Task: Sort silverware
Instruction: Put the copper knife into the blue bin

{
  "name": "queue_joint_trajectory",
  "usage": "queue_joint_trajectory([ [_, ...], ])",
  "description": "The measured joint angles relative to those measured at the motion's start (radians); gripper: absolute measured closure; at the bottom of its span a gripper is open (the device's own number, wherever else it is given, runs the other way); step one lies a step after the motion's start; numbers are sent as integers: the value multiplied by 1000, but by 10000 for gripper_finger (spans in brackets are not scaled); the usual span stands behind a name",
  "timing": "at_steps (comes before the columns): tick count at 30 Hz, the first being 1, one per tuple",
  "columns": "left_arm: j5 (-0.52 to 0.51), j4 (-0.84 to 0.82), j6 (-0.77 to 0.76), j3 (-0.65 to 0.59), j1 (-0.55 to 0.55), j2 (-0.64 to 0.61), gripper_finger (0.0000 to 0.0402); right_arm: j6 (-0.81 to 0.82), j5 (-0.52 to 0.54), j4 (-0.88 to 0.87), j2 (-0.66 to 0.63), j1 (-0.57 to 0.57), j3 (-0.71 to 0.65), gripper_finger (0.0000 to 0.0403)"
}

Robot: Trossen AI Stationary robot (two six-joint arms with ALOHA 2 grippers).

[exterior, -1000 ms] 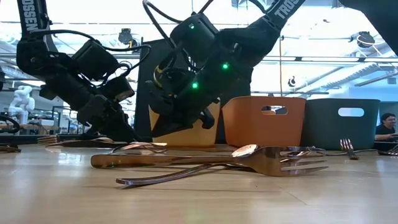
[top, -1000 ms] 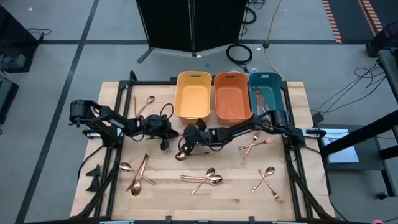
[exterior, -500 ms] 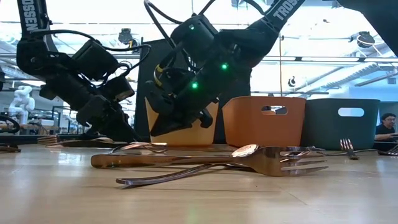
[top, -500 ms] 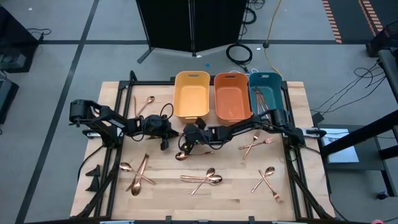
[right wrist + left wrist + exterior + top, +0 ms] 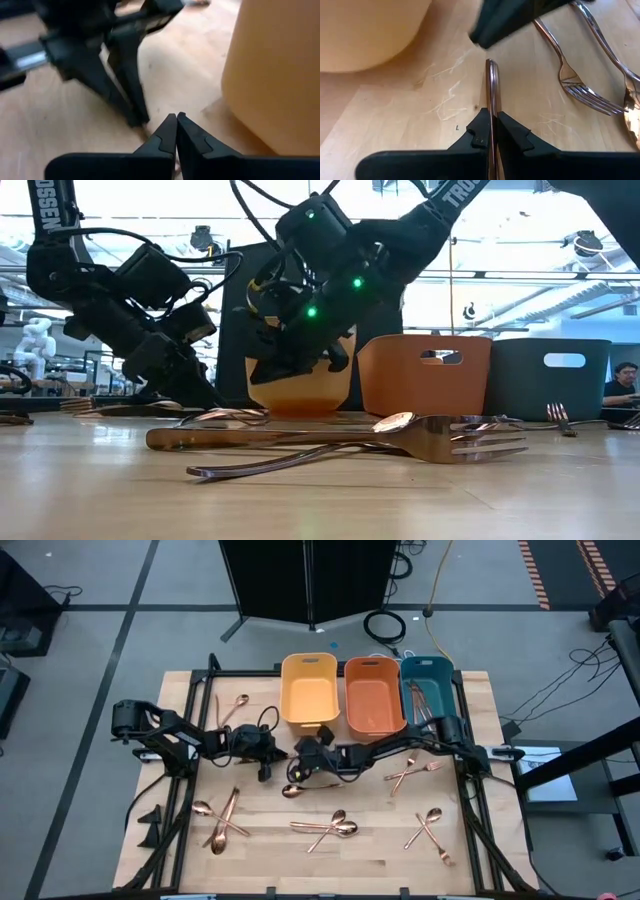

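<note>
**Two grippers crowded over one utensil, plenty left to sort**

A slim rose-gold utensil (image 5: pixel 492 100) is pinched by its handle in the left gripper (image 5: pixel 491 131), fingers closed on it, with the free end lying on the wooden worktop (image 5: pixel 270 850) just in front of the rounded yellow plastic bin (image 5: pixel 308 690). The right gripper (image 5: pixel 176 131) is shut on nothing and hangs just beside it, near the yellow bin's front corner.

What could go wrong: with both arms packed this close, a lift by either could end in the grippers being knocked together, or the yellow bin being clipped. The handle is thin and slick-looking, so it could swivel or slip out of the pinch. Whether it's a knife, fork or spoon can't be told here, so the wrong bin is possible too.

Counts, from overhead:
- 3 bins: yellow, orange (image 5: pixel 373 692), teal (image 5: pixel 427 685), side by side at the back
- a few pieces already inside the teal bin, number unclear
- roughly a dozen loose copper-coloured spoons and forks (image 5: pixel 330 827) are scattered on the worktop in crossed clumps, so no exact count
- 2 arms
</note>
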Motion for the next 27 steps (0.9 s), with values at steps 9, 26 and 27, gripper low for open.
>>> queue_joint_trajectory([
  [9,7,-1,0,0,0,0,382,-19,23,0,-19,7,0,403],
  [26,18,-20,5,0,0,0,382,-103,82,-6,-86,98,0,403],
  [27,18,-20,6,0,0,0,382,-92,39,-6,-77,103,0,403],
])
